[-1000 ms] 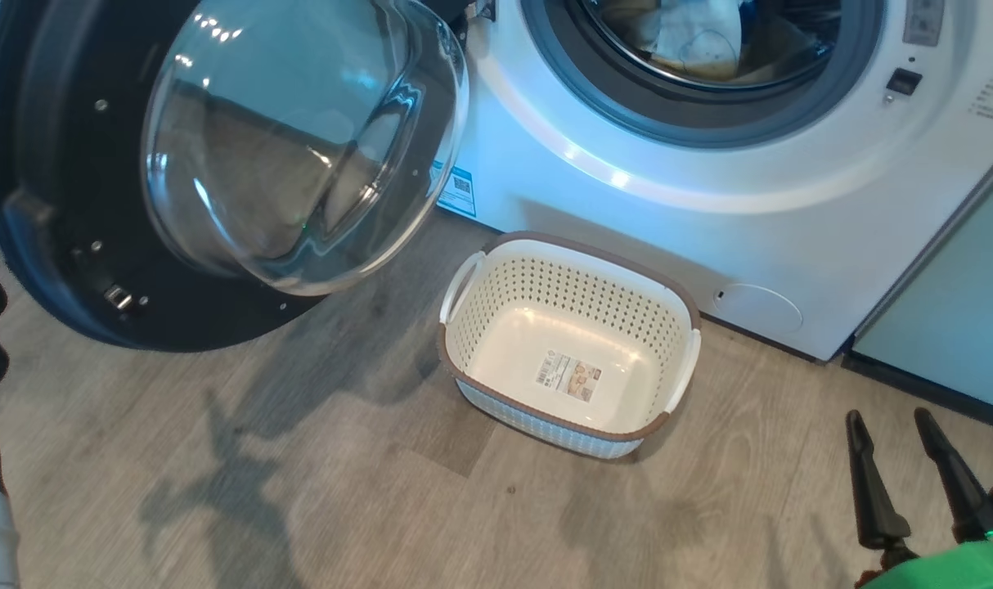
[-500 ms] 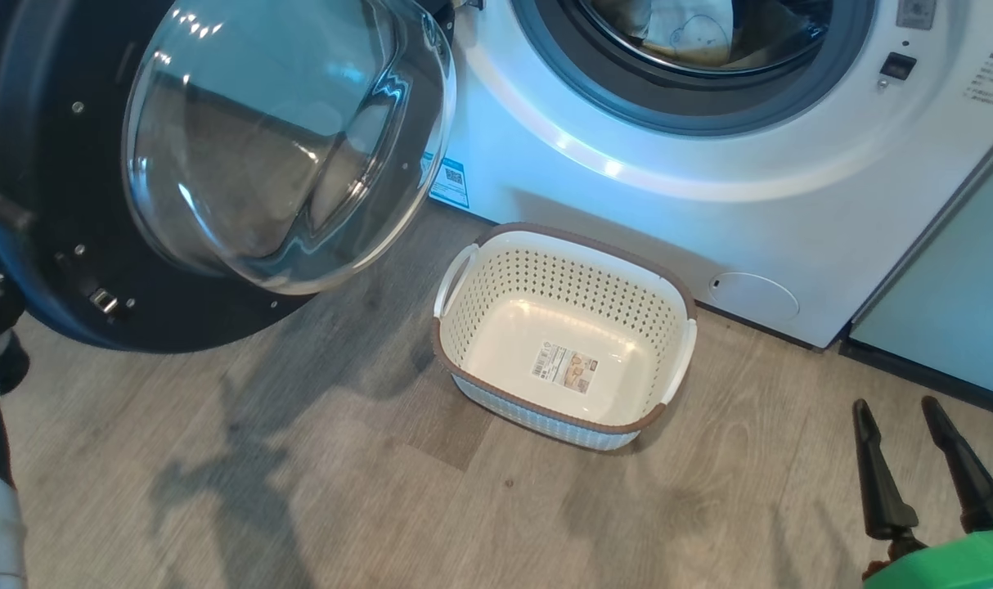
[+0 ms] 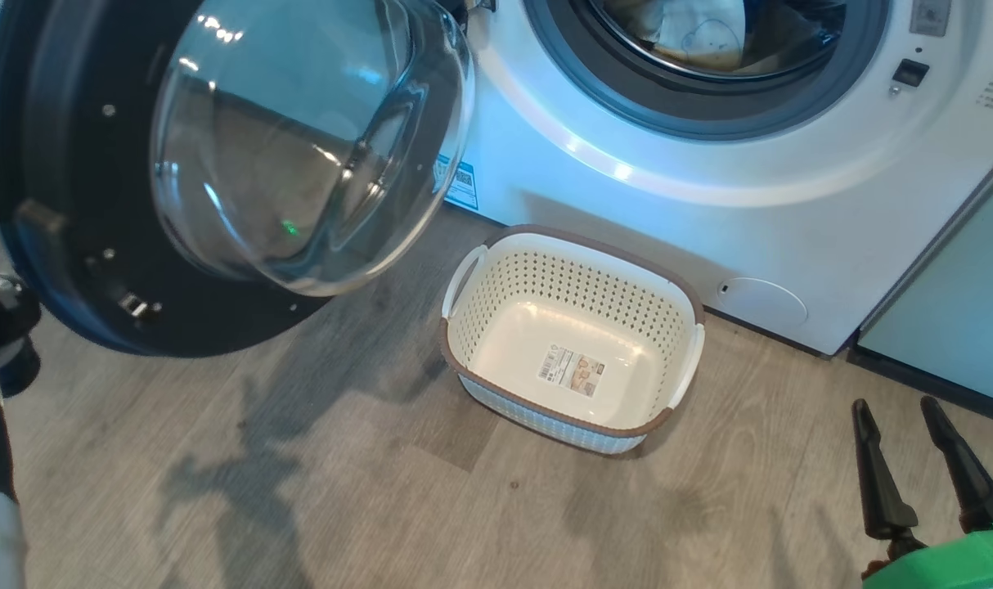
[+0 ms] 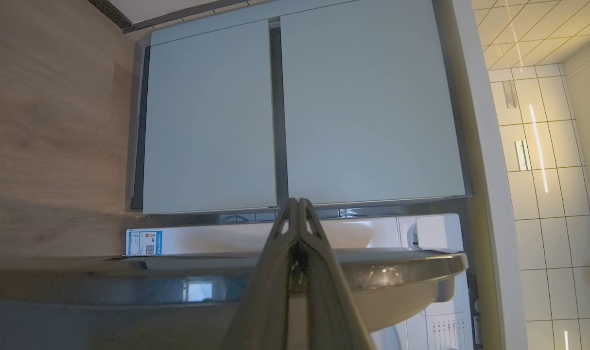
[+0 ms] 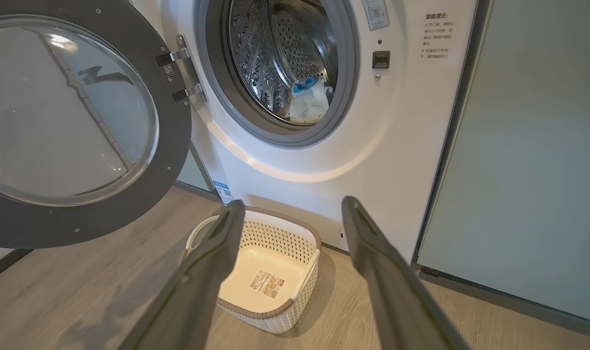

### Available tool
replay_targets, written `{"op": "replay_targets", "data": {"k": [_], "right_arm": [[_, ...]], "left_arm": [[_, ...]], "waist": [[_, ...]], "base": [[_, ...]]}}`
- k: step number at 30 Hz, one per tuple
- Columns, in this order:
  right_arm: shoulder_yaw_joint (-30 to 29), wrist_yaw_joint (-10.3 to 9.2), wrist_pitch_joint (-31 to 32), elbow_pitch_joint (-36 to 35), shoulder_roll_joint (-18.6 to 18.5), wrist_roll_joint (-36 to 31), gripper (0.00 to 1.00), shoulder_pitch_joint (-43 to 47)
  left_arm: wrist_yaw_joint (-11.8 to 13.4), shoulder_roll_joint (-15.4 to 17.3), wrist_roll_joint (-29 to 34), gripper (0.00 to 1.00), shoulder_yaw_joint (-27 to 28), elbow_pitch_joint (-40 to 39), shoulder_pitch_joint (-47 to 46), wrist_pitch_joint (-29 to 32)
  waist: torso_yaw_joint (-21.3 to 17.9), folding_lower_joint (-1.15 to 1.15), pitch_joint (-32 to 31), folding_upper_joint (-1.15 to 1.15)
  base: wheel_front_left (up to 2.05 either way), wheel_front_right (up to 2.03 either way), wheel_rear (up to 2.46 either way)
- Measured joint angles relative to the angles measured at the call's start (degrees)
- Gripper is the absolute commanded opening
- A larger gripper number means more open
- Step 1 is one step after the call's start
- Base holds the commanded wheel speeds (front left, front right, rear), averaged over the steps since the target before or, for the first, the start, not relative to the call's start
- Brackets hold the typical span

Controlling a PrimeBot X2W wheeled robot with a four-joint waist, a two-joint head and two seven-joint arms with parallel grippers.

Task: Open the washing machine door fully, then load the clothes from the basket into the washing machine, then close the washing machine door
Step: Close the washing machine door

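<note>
The door [image 3: 71, 204] stands wide open left of the washer [image 3: 627, 204], clothes [image 3: 709, 37] lie in its drum, the basket [image 3: 595, 244] sits on the floor [image 3: 300, 491] between the washer and the spread-apart right claw [image 3: 893, 405], green cabinets [image 3: 954, 327] stand alongside, and the left claw [image 4: 299, 206], pressed together, is at the door's rim.

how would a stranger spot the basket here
Find the white washing machine with its round door open. On the wood floor before it sits the basket. It alone is cream plastic with holed sides, a brown rim and a label inside.
</note>
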Motion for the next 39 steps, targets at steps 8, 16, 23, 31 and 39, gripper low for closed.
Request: {"op": "replay_targets", "data": {"k": [8,16,23,31,39], "right_arm": [[0.14,0.00,-0.07,0.37,0.14,0.01,1.00,0.00],[0.66,0.00,-0.36,0.87,0.82,0.09,1.00,0.01],[0.69,0.00,-0.85,1.13,0.99,0.09,1.00,0.02],[0.87,0.00,-1.29,1.64,1.21,0.09,1.00,-0.01],[1.04,0.00,-1.85,2.20,1.37,0.58,1.00,-0.77]], "left_arm": [[0.01,-1.41,0.01,0.00,-3.15,-5.88,3.80,4.47],[0.01,-4.16,-1.21,0.00,-4.82,-12.79,8.22,8.47],[0.01,-7.47,-3.35,0.00,-5.45,-19.61,12.35,12.38],[0.01,-12.04,-3.60,0.00,-8.13,-26.07,15.91,15.24],[0.01,-14.88,-3.01,0.00,-9.49,-28.65,16.75,15.27]], "waist": [[0.52,0.00,-0.53,0.00],[0.66,-0.01,-1.07,0.00],[0.13,0.00,-1.15,0.00],[-0.95,0.00,-0.84,0.00],[-2.64,0.00,-0.54,0.00]], "base": [[0.00,0.00,0.00],[0.00,0.00,0.00],[0.00,0.00,0.00],[0.00,0.00,0.00],[0.00,0.00,0.00]]}}
